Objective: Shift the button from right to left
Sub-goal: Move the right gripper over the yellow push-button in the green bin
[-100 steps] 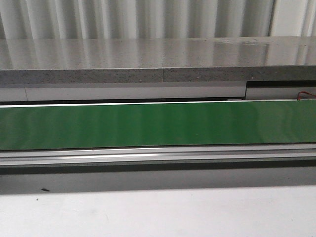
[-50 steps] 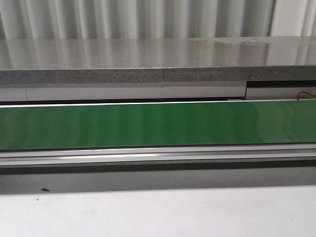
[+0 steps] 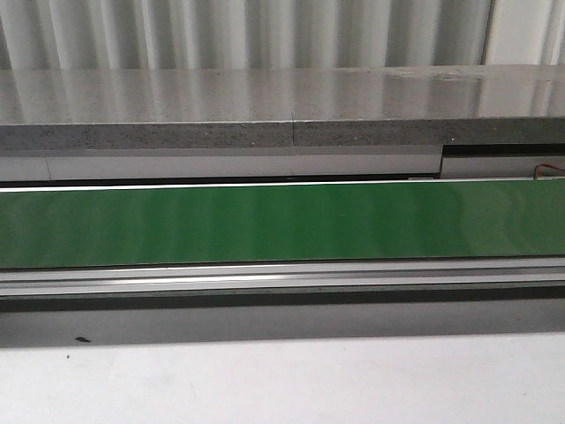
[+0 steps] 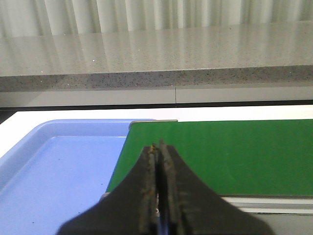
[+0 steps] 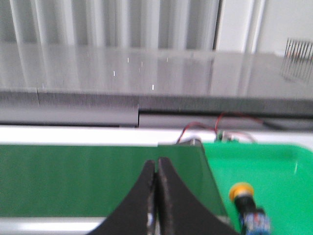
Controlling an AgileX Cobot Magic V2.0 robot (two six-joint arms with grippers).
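Small yellow-headed push button (image 5: 247, 205) lies in bright green plastic tray (image 5: 279, 166) beside long green belt (image 3: 282, 223). Left end effector (image 4: 159, 149) and right end effector (image 5: 156, 164) both closed, empty.

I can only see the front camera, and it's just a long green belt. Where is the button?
Observer: The button shows only in the right wrist view. It lies in a bright green tray just past the end of the green belt.
Operator: Is the robot holding it?
Observer: No. The right gripper has its fingers pressed together with nothing between them, and the button is off to one side.
Operator: What about the other arm?
Observer: The left gripper is shut and empty too, over the belt's other end.
Operator: Where will the button go?
Observer: Probably the light blue tray beside that end, seen only in the left wrist view.
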